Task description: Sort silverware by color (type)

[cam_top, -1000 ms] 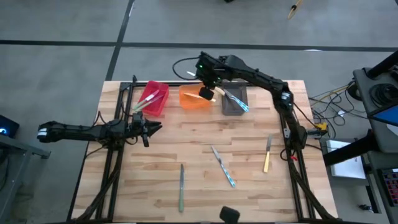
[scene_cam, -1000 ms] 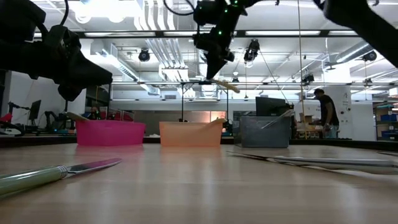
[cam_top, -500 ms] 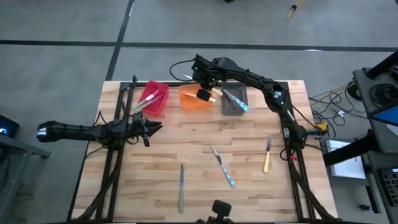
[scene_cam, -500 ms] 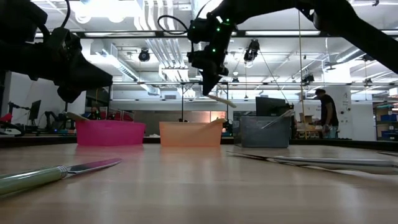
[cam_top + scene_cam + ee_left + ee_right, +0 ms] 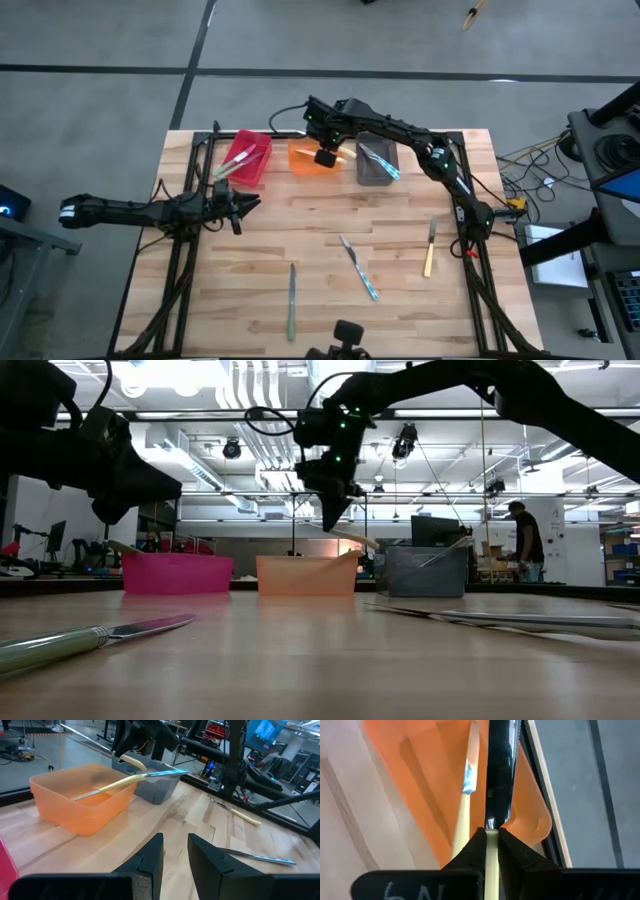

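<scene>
My right gripper (image 5: 325, 156) hangs above the orange bin (image 5: 312, 163), shut on a pale-yellow-handled utensil (image 5: 360, 540). A second yellow-handled utensil (image 5: 464, 815) lies in that bin, its handle leaning on the rim (image 5: 117, 781). Three more utensils lie flat on the table: a green-handled one (image 5: 292, 302), a blue-handled one (image 5: 358, 267) and a yellow-handled one (image 5: 430, 248). My left gripper (image 5: 175, 856) waits level over the table's left part (image 5: 240, 205), open with nothing between its fingers. My right gripper pinches the utensil between its two fingers where the yellow handle meets the metal head (image 5: 491, 834). The fingers slant down from above and lie across it. The utensil hangs clear over the orange bin, its handle (image 5: 346, 156) sticking out toward the table's right, tipped slightly down.
The red bin (image 5: 247, 158) holds green-handled utensils and the grey bin (image 5: 378, 163) holds blue-handled ones; both flank the orange bin along the far edge. A dark object (image 5: 348, 334) sits at the near edge. A person (image 5: 520, 540) stands in the room beyond.
My right gripper has come down toward the orange bin and a little toward the table's left, carrying the yellow-handled utensil, which stays clear of the bin.
</scene>
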Robot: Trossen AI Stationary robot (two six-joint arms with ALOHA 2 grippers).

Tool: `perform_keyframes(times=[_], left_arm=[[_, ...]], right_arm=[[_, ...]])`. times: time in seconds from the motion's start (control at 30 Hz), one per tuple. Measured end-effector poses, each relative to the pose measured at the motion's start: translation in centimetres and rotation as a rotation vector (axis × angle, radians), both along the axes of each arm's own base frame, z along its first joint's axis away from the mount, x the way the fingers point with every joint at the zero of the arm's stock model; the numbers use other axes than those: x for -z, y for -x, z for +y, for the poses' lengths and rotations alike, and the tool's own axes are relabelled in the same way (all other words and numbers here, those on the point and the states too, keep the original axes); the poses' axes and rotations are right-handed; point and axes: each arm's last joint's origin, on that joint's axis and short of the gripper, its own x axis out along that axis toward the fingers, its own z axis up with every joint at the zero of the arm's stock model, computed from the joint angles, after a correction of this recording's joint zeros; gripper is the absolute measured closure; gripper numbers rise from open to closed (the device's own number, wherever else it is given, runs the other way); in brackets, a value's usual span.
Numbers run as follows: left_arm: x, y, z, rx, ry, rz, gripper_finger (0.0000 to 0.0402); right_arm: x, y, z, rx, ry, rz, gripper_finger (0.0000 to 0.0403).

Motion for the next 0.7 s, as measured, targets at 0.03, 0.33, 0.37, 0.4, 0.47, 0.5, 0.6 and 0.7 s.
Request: perform_keyframes(times=[0.03, 0.33, 0.37, 0.4, 0.47, 0.5, 0.6, 0.7], left_arm=[[0.0, 0.0, 0.0, -0.002, 0.0, 0.002, 0.0331], [0.2, -0.1, 0.0, -0.006, -0.002, 0.017, 0.0331], [0.2, -0.1, 0.0, -0.006, -0.002, 0.02, 0.0331], [0.2, -0.1, 0.0, -0.006, -0.002, 0.02, 0.0331], [0.2, -0.1, 0.0, -0.007, -0.001, 0.018, 0.0331], [0.2, -0.1, 0.0, -0.006, -0.002, 0.019, 0.0331], [0.2, -0.1, 0.0, -0.007, -0.002, 0.019, 0.0331], [0.2, -0.1, 0.0, -0.007, -0.002, 0.02, 0.0331]], right_arm=[[0.1, -0.1, -0.1, 0.0, 0.003, -0.005, 0.0386], [1.4, -0.6, -0.3, -0.01, -0.004, 0.019, 0.0384], [1.6, -0.6, -0.3, -0.011, -0.004, 0.019, 0.0384], [1.6, -0.7, -0.4, -0.013, -0.003, 0.018, 0.0384], [1.8, -0.7, -0.4, -0.015, 0.002, 0.022, 0.0383], [1.8, -0.8, -0.4, -0.014, 0.005, 0.02, 0.0383], [2.0, -0.8, -0.5, -0.013, 0.005, 0.022, 0.0383], [2.2, -0.9, -0.5, -0.014, 0.003, 0.027, 0.0383]])
